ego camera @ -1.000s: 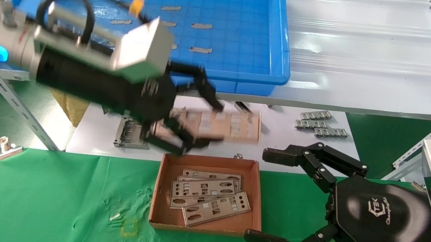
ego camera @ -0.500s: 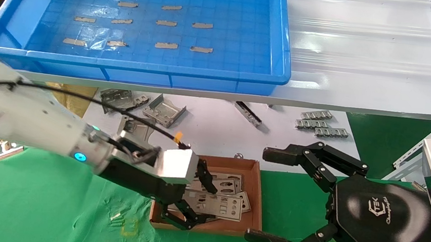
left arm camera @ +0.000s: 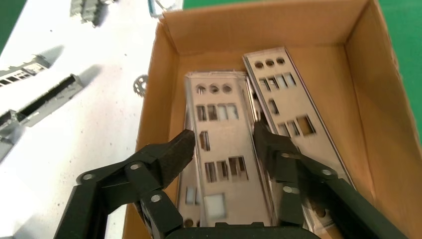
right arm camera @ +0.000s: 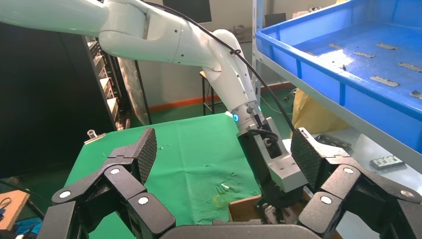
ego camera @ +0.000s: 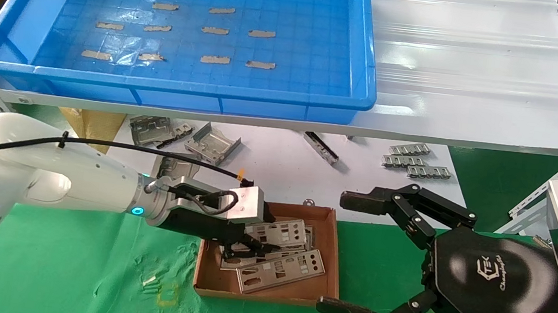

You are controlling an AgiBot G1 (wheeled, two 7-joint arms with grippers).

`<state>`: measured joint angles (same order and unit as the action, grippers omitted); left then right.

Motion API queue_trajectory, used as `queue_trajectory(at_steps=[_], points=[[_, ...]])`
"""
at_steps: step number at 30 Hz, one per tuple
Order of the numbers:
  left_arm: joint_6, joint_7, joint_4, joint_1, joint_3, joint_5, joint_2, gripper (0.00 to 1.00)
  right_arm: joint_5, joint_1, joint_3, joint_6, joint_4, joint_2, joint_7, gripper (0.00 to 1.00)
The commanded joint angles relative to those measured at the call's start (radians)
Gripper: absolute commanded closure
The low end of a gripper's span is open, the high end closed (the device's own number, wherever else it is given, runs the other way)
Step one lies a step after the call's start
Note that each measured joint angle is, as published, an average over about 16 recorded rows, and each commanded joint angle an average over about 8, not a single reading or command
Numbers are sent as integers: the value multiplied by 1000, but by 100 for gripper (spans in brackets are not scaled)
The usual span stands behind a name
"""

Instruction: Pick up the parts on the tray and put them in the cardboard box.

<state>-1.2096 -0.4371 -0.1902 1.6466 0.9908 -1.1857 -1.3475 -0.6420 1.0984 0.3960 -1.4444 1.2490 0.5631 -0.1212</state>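
The blue tray (ego camera: pixel 370 56) at the back holds only tan tape strips; no plates lie in it. The cardboard box (ego camera: pixel 263 297) stands on the green cloth with several silver punched plates (ego camera: pixel 281 269) in it. My left gripper (ego camera: pixel 247 247) is inside the box, its fingers shut across the width of one plate (left arm camera: pixel 219 119), held tilted over the others. In the left wrist view the gripper (left arm camera: pixel 224 142) clasps that plate's long edges. My right gripper (ego camera: pixel 336 252) hangs open and empty just right of the box; it also shows in its own wrist view (right arm camera: pixel 225 149).
Bent metal brackets (ego camera: pixel 212 143) and ridged strips (ego camera: pixel 415 161) lie on the white surface behind the box, under the shelf. A white corrugated sheet (ego camera: pixel 478 69) lies right of the tray. A clip (ego camera: pixel 7 191) sits at the cloth's left edge.
My left gripper has come down from in front of the tray into the cardboard box with the plate, then shifted toward the box's far side. The right arm has not moved.
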Motion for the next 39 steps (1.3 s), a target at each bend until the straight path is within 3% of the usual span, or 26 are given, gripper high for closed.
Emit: queue_trajectory(at_steps=[1, 11, 24, 39], points=[[8, -5, 1, -7, -6, 12, -2, 0, 0, 0, 0, 0, 0, 0, 0, 0], [-29, 15, 5, -3, -9, 45, 5, 0, 0, 0, 0, 0, 0, 0, 0, 0], [-266, 76, 75, 1, -74, 168, 57, 0, 0, 0, 0, 0, 0, 0, 0, 0], [-262, 92, 46, -13, -89, 172, 73, 0, 0, 0, 0, 0, 0, 0, 0, 0]])
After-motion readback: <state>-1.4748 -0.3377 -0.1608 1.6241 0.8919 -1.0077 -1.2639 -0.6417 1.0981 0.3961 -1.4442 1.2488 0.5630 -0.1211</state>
